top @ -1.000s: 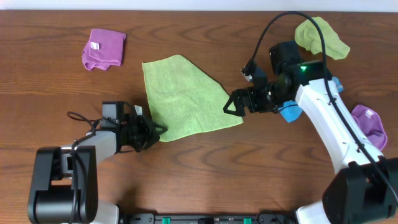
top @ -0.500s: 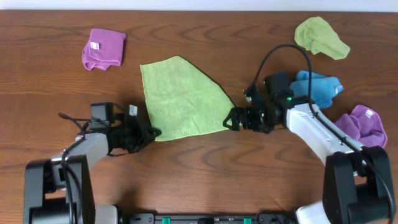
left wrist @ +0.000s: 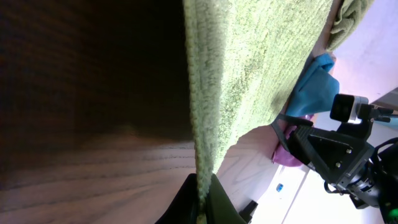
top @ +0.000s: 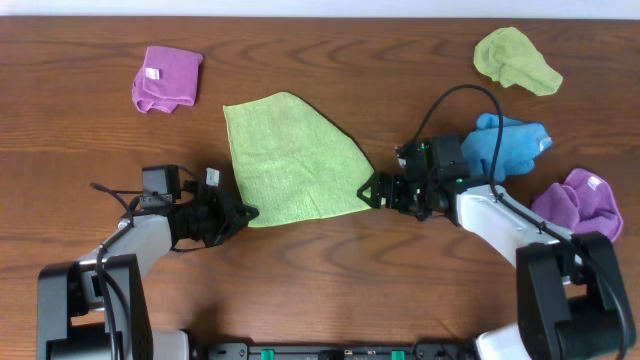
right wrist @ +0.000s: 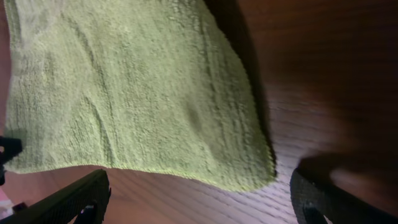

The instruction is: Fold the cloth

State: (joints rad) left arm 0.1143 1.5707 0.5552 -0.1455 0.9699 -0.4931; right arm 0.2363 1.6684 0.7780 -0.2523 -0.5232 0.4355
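Lime-green cloth (top: 290, 155) lies flat on the wooden table (top: 320, 290), in the middle between the two arms. The left claw (top: 245, 213) is closed on its near left corner. In the left wrist view only a thin edge is pinched between the fingers, so I think this hold can slip out when the arm lifts. The right claw (top: 374, 190) stands wide open at the near right corner. The corner lies on the wood between the two fingers, nearer to one of them, and I see no contact. If this claw closes too high or a little aside, it can miss the corner or push it into a wrinkle, and the fold comes out crooked. The blue cloth (top: 505, 145) lies just beside the right arm, which could drag it.
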